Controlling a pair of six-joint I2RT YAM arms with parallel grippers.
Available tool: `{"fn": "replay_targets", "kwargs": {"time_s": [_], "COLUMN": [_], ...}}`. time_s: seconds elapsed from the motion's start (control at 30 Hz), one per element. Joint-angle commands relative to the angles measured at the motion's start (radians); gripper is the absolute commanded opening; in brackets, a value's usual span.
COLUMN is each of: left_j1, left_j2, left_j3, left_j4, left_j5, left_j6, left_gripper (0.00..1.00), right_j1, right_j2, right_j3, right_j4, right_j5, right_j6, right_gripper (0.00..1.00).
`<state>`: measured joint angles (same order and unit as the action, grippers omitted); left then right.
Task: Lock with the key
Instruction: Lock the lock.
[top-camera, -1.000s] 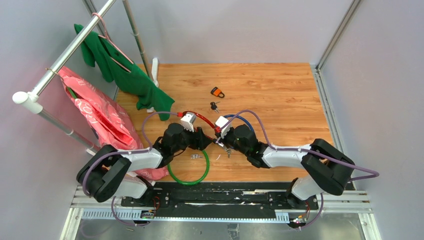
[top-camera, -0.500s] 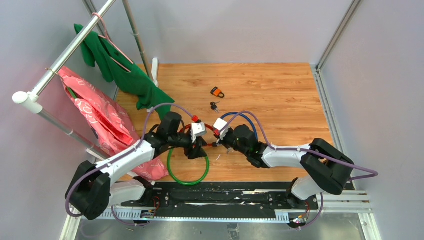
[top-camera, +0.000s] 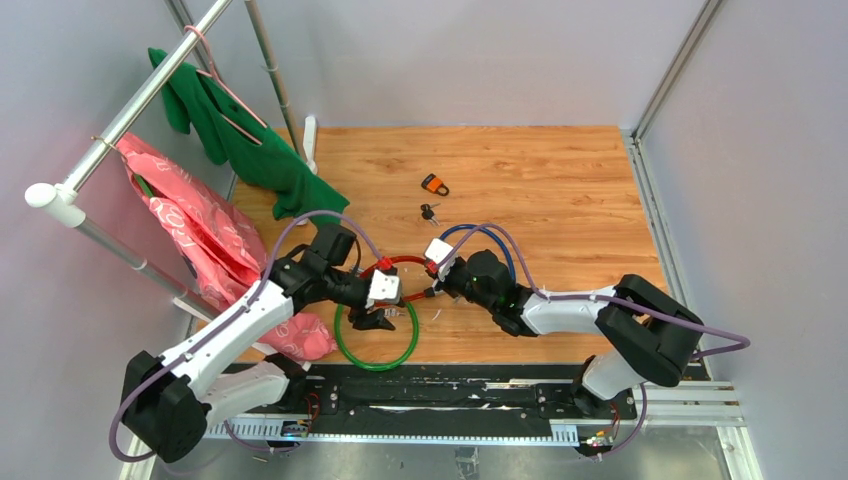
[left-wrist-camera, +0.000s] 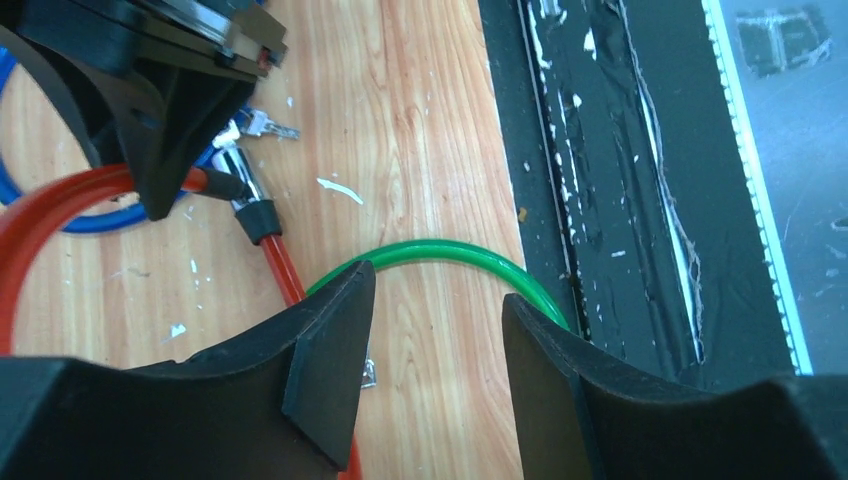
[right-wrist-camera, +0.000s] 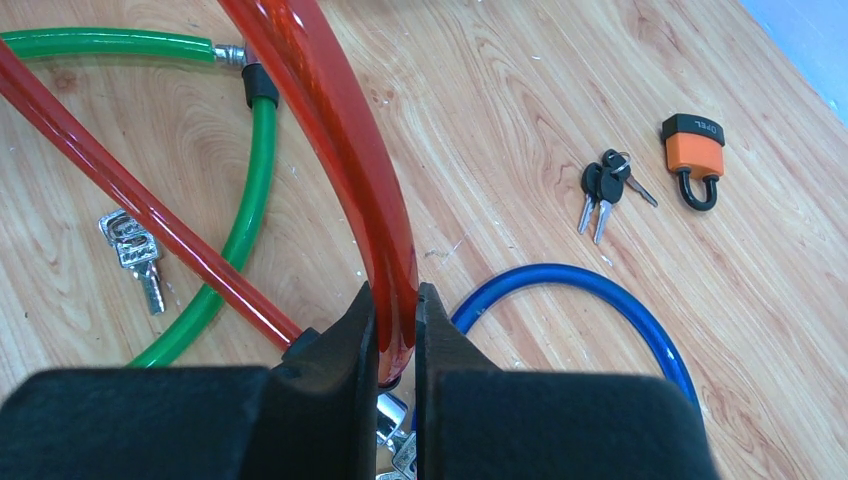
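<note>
Red cable (right-wrist-camera: 340, 130) is clamped in the right gripper (right-wrist-camera: 397, 300), jaws pinched tight on it, low over the wooden desk (top-camera: 560, 190). From there the cable arcs away and loops back, and a second strand of it runs flat across the boards. Left gripper (left-wrist-camera: 435, 300) has its jaws apart with nothing between them. It hovers just above the top of the green cable (left-wrist-camera: 440, 250) loop, close to the right gripper, and the two don't touch. In the left wrist view a metal ferrule (left-wrist-camera: 240, 180) with a black collar on the red cable sits right under the right gripper. Silver keys (right-wrist-camera: 135, 250) lie flat on the desk in the wedge between the flat red strand and the green cable, just beside both. Another key bunch (left-wrist-camera: 265, 122) shows under the right gripper; can't tell if it hangs from the lock or rests on the desk. Blue cable (right-wrist-camera: 600, 290) curves on the desk just behind the right gripper. Black keys (right-wrist-camera: 603, 190) lie further back, near the orange padlock (right-wrist-camera: 694, 150) but apart from it. Padlock lies flat, shackle pointing toward the arms. Top view puts the grippers and cables in the near half of the desk, both arms reaching in toward the middle.
</note>
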<state>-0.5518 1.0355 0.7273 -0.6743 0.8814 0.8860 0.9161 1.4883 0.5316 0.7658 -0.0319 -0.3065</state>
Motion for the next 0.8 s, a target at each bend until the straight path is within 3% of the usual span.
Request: {"fn": "replay_targets", "kwargs": {"time_s": [0.0, 0.1, 0.3, 0.5, 0.6, 0.77], "left_j1": [0.006, 0.006, 0.006, 0.008, 0.009, 0.009], "left_j2": [-0.038, -0.060, -0.101, -0.079, -0.067, -0.055], "left_j3": [0.057, 0.107, 0.193, 0.217, 0.183, 0.132], "left_j4": [0.123, 0.268, 0.301, 0.260, 0.187, 0.218], "left_j5": [0.030, -0.031, -0.139, -0.451, -0.454, -0.406], "left_j6": [-0.206, -0.501, -0.704, -0.662, -0.572, -0.604], "left_gripper": [0.58, 0.57, 0.57, 0.67, 0.72, 0.75], "right_j1": [0.000, 0.000, 0.000, 0.000, 0.001, 0.001], "right_j2": [0.015, 0.021, 0.014, 0.013, 0.009, -0.002], "right_j3": [-0.046, -0.050, -0.057, -0.062, -0.066, -0.068], "right_j4": [-0.163, -0.147, -0.128, -0.128, -0.128, -0.131], "right_j5": [0.030, 0.030, 0.032, 0.026, 0.024, 0.022], "right_j6": [-0.006, 0.007, 0.013, 0.012, 0.009, 0.006], "right_gripper": [0.00, 0.00, 0.00, 0.00, 0.00, 0.00]}}
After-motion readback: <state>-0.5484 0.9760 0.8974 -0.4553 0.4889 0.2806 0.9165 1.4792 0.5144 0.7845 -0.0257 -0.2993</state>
